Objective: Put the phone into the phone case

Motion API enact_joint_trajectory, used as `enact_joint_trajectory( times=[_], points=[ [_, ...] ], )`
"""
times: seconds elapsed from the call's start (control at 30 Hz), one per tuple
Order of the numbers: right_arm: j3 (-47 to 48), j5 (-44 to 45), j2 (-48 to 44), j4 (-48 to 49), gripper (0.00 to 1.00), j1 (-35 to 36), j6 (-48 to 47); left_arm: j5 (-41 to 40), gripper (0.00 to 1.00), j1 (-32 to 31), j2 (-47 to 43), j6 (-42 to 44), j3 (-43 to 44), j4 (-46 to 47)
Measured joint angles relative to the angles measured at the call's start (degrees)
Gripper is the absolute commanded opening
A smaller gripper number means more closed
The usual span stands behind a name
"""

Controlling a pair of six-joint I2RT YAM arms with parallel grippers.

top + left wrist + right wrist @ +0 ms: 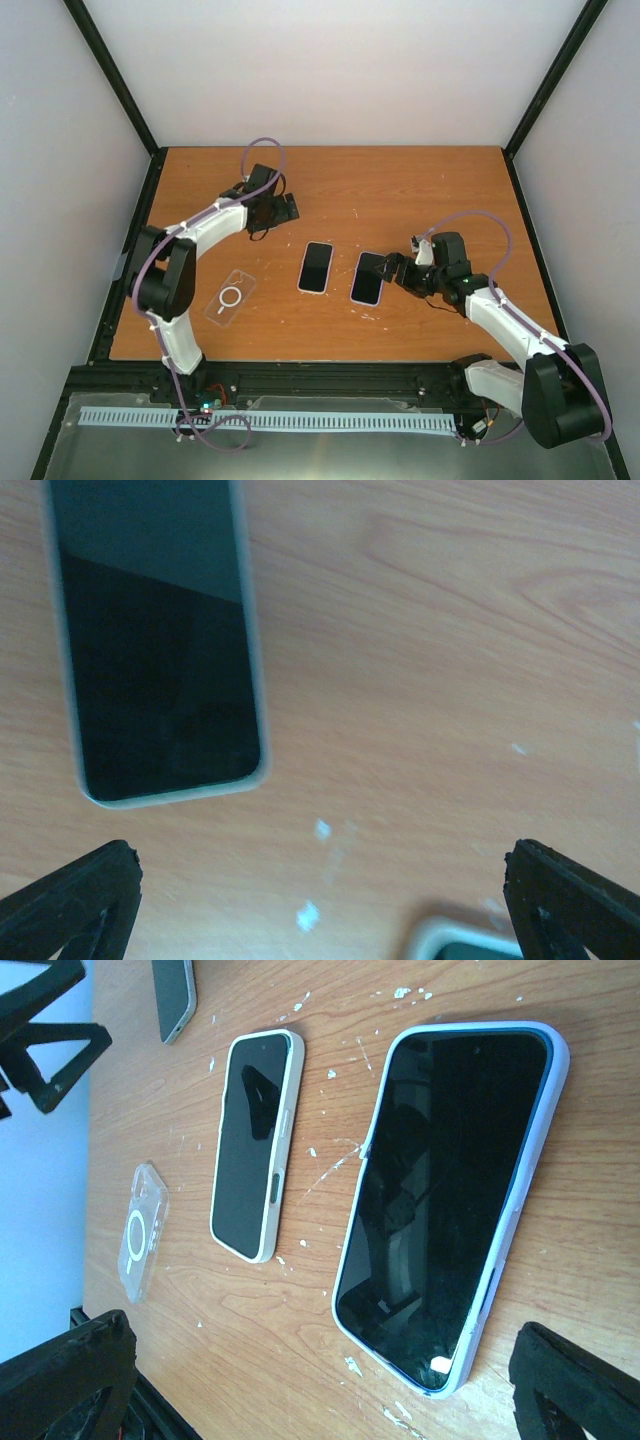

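Phone case [231, 297], clear and empty, lies tilted at the left, close to the left arm. Behind it the left gripper [282, 208] hovers with jaws wide apart, holding nothing. The white-edged phone [315, 267], in a white case, lies flat between them, its long axis running away from the bases. The blue-edged phone [369, 278] lies parallel. At its right edge is the right gripper [394, 270], spread wide and empty.

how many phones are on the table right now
3. A black phone in a light blue case lies mid-table; a black phone in a white case lies just left of it; a third, pale-rimmed phone lies farther back by the left fingers, largely hidden from above.
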Motion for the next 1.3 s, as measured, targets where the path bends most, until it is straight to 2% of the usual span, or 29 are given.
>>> enact_joint_trajectory(
  times=[0.17,0.33,0.63,0.93,1.3],
  points=[
    [0.0,0.0,-0.1,0.0,1.0,0.0,0.2,-7.7,0.99,3.0,7.3,0.7,6.9,-5.0],
    [0.1,0.0,-0.1,-0.5,1.0,0.1,-0.3,-10.6,0.99,5.2,11.9,0.7,11.2,-7.9],
    [1.0,0.2,0.0,-1.8,1.0,0.1,-1.4,-10.7,1.0,6.8,18.0,2.2,17.2,-8.7],
    [2.9,0.3,0.0,-2.3,1.0,0.1,-2.5,-10.1,0.99,7.2,21.6,3.9,18.6,-8.3],
    [3.3,0.7,0.6,-2.3,1.0,0.1,-2.7,-9.6,0.91,8.5,24.1,5.6,21.5,-7.8]
  ],
)
